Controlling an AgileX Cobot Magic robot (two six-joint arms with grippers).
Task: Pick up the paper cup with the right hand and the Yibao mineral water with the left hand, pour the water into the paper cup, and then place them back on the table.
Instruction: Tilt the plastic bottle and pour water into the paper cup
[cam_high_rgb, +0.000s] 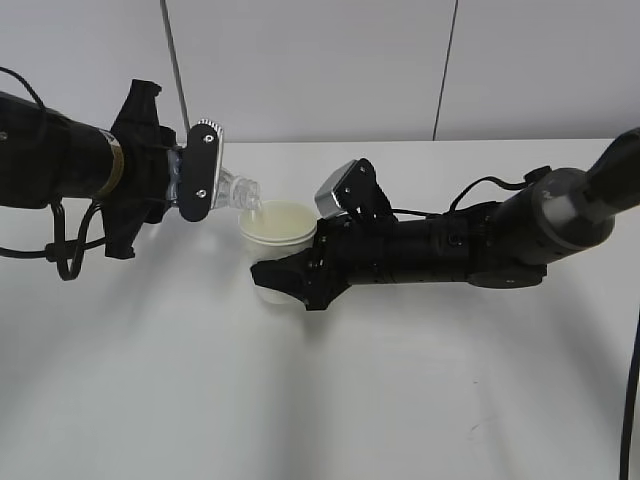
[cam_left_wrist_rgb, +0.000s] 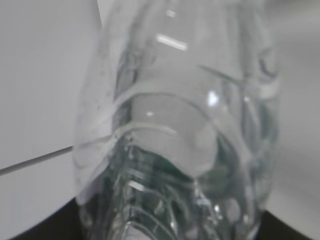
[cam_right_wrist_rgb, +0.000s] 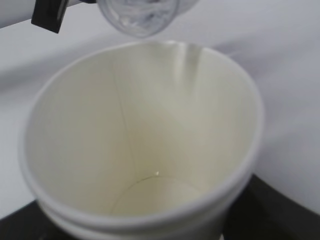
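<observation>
While we hold the paper cup (cam_high_rgb: 277, 232) in our right hand (cam_high_rgb: 300, 280), low over the white table (cam_high_rgb: 400, 400) near the middle of the scene, the pour is under way or just about to start. Our right pincer is clamped around the cup's lower wall, and the cup stands nearly upright. Looking down into it from the right wrist, we see a faint ring at the bottom with a small glint, which may be a shallow layer of water (cam_right_wrist_rgb: 155, 192); we cannot be sure. Just beyond and to the left, our left hand (cam_high_rgb: 195, 185) grips the bottle (cam_high_rgb: 235, 192), tipped over sideways with its open mouth right above the cup's far-left rim. Both pickups are done, we judge; finishing the pour and setting both things back on the table are left. No stream of water shows clearly in any view. From the left wrist the bottle fills the picture and is blurred, so its label cannot be read, and the left fingertips are hidden behind it.
</observation>
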